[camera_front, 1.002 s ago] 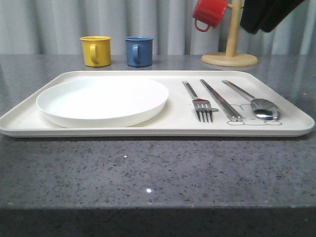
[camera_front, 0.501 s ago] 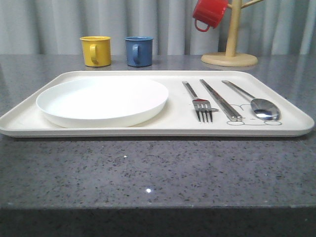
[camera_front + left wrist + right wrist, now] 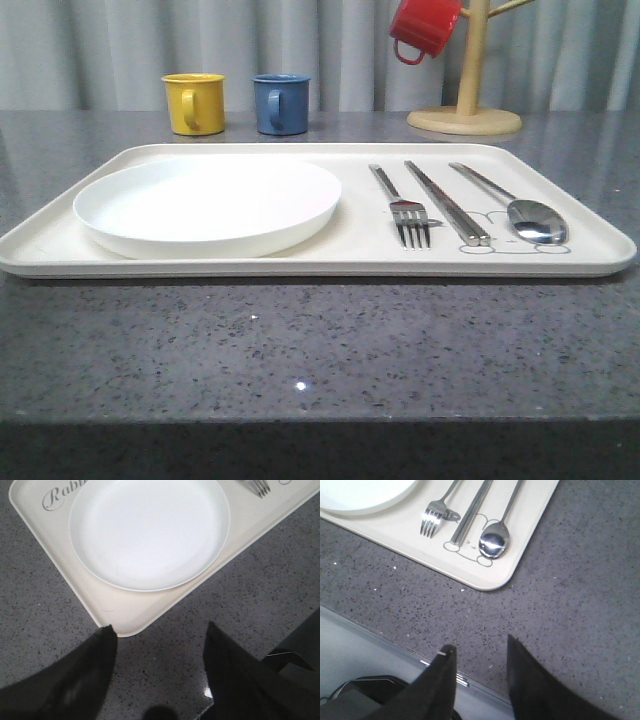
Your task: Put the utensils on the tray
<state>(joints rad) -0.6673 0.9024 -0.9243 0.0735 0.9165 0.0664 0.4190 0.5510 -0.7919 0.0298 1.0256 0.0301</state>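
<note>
The three shiny silver metal utensils lie side by side on the right half of the large cream rectangular plastic tray (image 3: pixel 350 255): the four-tined fork (image 3: pixel 405 210) nearest the tray's middle, the pair of long thin chopsticks (image 3: pixel 446 202) next to it, and the oval-bowled spoon (image 3: pixel 520 208) closest to the tray's right edge. All three point their working ends toward the tray's near edge, apart from one another, with the chopstick tips and the spoon bowl resting over the printed rabbit drawing. Beside the fork, on the tray's left half, sits a round white plate (image 3: pixel 210 205).

By the look of it the placing step is finished, as no cutlery lies on the speckled grey desk (image 3: pixel 320 350). What is left, I judge, is only for the arms to stay clear and settle at rest; nothing calls for another grasp.

The left gripper (image 3: pixel 157 645) hangs over the desk just off the tray's near left corner, its dark fingers spread wide and holding nothing. The right gripper (image 3: pixel 480 655) is over the desk's near edge, off the tray's near right corner, its fingers likewise parted and empty.

At the desk's far edge stand a yellow mug (image 3: pixel 194 102) and a blue mug (image 3: pixel 280 103), and a red mug (image 3: pixel 424 28) hangs from a wooden mug tree (image 3: pixel 466 95) toward the far right.
</note>
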